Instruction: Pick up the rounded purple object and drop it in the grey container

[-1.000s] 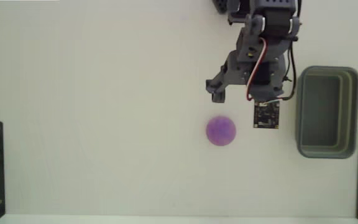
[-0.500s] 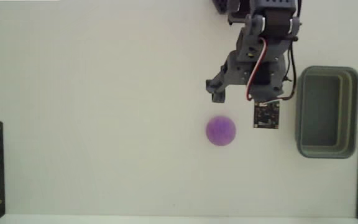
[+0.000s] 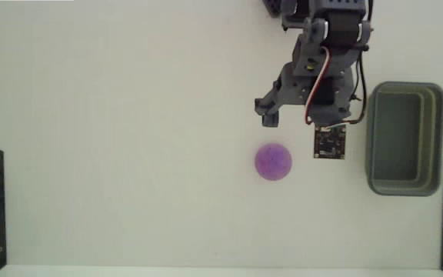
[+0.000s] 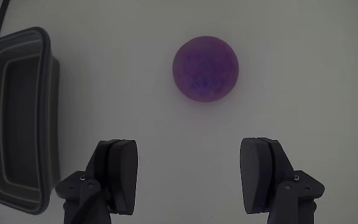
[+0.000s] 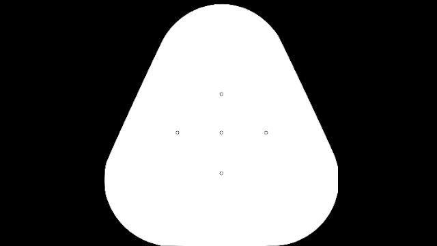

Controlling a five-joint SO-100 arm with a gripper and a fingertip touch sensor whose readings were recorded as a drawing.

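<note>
On the white matte tabletop (image 3: pixel 129 154), fixed view, the largest item is the grey-green rectangular plastic bin (image 3: pixel 432 138) with rounded corners and a stepped rim, sitting at roughly 3 o'clock from the arm's head and apparently empty. Next in size, the dark grey printed arm reaches down from 12 o'clock, and its two-finger gripper (image 4: pixel 194 177) stands wide apart with nothing between the jaws, both dark pads visible at the bottom of the wrist view. Smallest is the matte violet-purple ball (image 4: pixel 205 68), resting on bare table, clear of everything. Key relation: in the wrist view the ball lies at 12 o'clock from the gap between the fingers, near but not touching, and sits slightly toward the right-hand pad (image 4: pixel 261 174). The bin lies at 9 o'clock there. Being round, the ball (image 3: pixel 273 161) has no long axis, so no wrist turn looks needed; judged next move is a straight advance forward and down.
</note>
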